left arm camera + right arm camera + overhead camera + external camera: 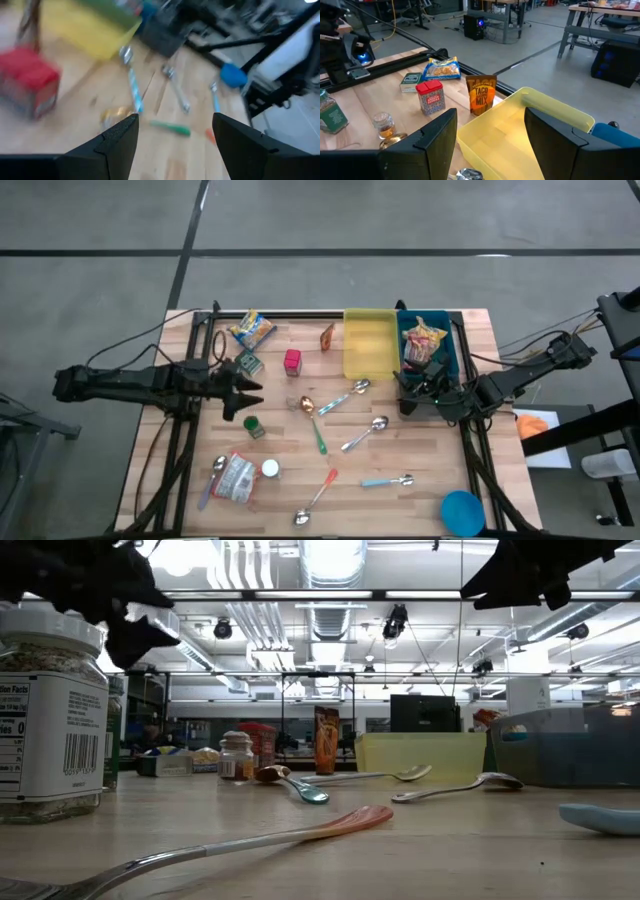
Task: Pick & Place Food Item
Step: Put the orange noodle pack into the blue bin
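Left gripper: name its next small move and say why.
Probably a short reach down toward the green jar. The left gripper is open and holds nothing, hanging above the table, and the jar stands near its fingers, free of neighbours. The right gripper waits open by the yellow bin.

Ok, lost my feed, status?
Left pincer open, empty, above the table. Right pincer open, empty, by the yellow bin. Taco mix untouched. Spoons scattered mid-table.

Both arms above table, fingers [120, 145] apart, empty.
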Controlling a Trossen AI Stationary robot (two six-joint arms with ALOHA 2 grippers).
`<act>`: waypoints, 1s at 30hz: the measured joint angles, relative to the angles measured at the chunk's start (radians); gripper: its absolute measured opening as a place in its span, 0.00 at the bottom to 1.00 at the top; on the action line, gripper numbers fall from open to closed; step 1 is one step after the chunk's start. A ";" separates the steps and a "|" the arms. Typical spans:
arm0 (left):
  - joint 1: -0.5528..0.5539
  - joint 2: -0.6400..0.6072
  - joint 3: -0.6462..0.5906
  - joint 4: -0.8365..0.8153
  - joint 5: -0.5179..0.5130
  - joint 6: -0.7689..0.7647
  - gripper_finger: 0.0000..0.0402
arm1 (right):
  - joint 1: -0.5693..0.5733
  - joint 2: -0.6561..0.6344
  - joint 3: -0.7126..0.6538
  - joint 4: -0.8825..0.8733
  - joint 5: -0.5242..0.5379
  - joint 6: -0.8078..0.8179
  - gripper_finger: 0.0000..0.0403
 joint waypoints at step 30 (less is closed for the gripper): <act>-0.465 0.534 0.593 -0.915 -0.121 -1.271 0.64 | 0.000 0.003 0.000 0.000 0.000 0.000 0.57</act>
